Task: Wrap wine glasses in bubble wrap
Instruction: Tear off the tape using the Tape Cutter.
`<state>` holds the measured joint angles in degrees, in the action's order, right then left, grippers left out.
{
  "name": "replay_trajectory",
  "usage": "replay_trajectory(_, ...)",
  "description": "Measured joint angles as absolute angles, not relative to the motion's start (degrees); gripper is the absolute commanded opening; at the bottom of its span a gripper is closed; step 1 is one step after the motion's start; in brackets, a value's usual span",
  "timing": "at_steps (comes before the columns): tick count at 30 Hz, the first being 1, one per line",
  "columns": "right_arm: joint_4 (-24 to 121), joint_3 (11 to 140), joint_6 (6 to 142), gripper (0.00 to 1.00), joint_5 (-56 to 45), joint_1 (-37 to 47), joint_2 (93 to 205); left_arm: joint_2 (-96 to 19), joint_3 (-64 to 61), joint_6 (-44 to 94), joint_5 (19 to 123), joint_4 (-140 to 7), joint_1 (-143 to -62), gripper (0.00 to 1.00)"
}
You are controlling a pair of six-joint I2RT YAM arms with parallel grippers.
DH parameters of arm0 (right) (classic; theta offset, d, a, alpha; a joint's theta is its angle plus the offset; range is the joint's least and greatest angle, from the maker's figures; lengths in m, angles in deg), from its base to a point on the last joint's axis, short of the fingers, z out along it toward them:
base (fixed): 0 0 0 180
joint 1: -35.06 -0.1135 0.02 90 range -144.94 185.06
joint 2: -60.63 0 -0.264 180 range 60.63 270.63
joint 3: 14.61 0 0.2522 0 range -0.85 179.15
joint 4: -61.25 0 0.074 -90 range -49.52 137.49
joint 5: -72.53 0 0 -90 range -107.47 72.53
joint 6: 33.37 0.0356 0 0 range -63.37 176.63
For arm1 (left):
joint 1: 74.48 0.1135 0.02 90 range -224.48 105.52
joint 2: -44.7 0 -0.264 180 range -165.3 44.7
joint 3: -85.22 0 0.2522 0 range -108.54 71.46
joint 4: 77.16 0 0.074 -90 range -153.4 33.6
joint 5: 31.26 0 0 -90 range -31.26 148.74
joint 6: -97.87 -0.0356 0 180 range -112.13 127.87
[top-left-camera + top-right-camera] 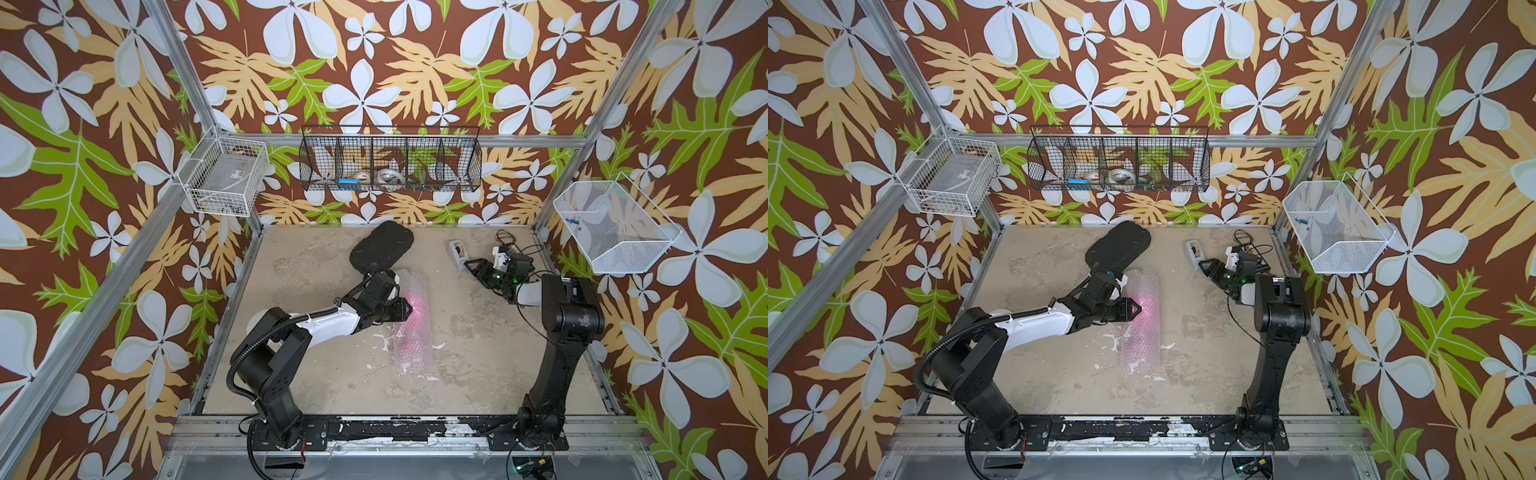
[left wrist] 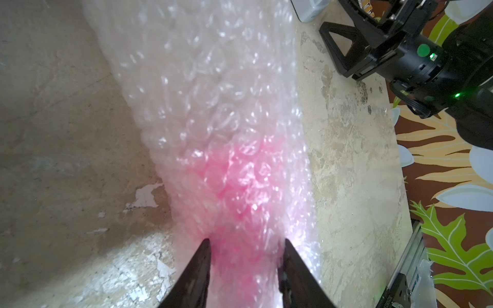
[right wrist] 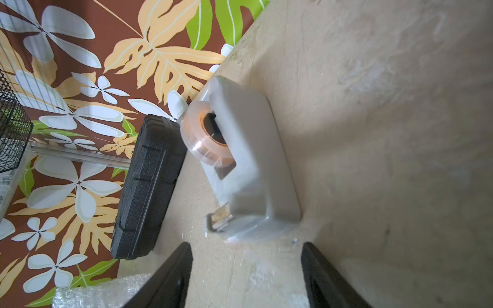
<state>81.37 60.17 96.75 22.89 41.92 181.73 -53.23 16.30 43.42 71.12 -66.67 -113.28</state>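
The bubble wrap (image 1: 411,345) (image 1: 1140,340) lies rolled into a long tube in the middle of the table. The pink wine glass (image 1: 417,311) (image 1: 1148,312) shows through it only as a blur. My left gripper (image 1: 409,309) (image 1: 1139,309) reaches in from the left and is part open over the tube. In the left wrist view its jaws (image 2: 246,241) stand apart over the wrap, which spreads out past both of them. My right gripper (image 1: 468,266) (image 1: 1202,266) (image 3: 246,248) hovers open and empty at the back right, just short of the tape dispenser.
A grey tape dispenser (image 1: 457,253) (image 3: 248,160) stands at the back right, with loose cables (image 1: 505,239) behind my right wrist. A black oval padded case (image 1: 382,245) (image 3: 146,186) lies at the back, next to the tube's far end. Wire baskets (image 1: 390,158) hang on the walls.
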Motion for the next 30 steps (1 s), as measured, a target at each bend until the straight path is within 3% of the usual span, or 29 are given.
replay_trajectory(30,77.99,65.00,90.10,0.66,32.20,42.07,185.44,-53.25,16.33,43.44,71.21,-66.80,-113.28,0.41)
